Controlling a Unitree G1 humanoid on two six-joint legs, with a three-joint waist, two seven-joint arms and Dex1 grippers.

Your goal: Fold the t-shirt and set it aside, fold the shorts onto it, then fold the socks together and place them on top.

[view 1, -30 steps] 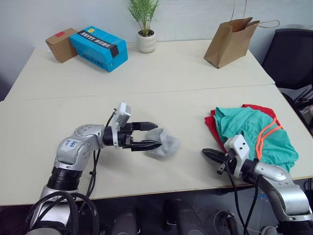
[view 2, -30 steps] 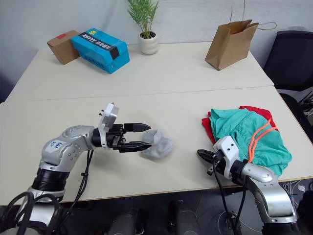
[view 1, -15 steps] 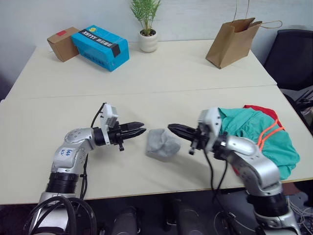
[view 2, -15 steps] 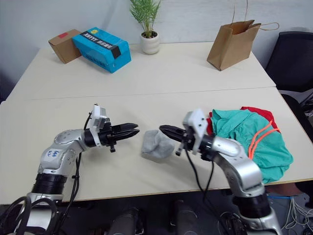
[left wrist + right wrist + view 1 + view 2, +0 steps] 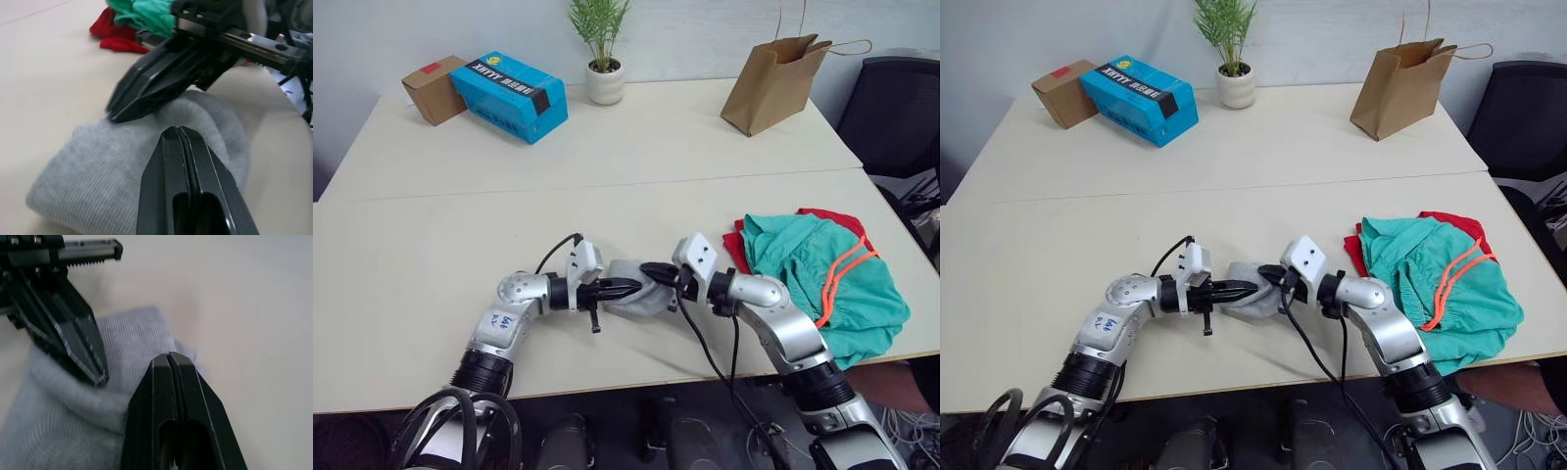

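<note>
With both sets of fingers closed (nothing pinched), left gripper [image 5: 631,287] and right gripper [image 5: 651,269] press the socks [image 5: 634,297] from 9 and 3 o'clock, likely to fold them.

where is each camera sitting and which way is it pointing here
Left eye view and right eye view: on the head, looking forward and down at the table; both arms show, left gripper and right gripper meeting at the socks.
Left wrist view: looks along its shut fingers at the socks, the right gripper opposite.
Right wrist view: looks along its shut fingers at the socks, the left gripper opposite.
All views share the socks.
</note>
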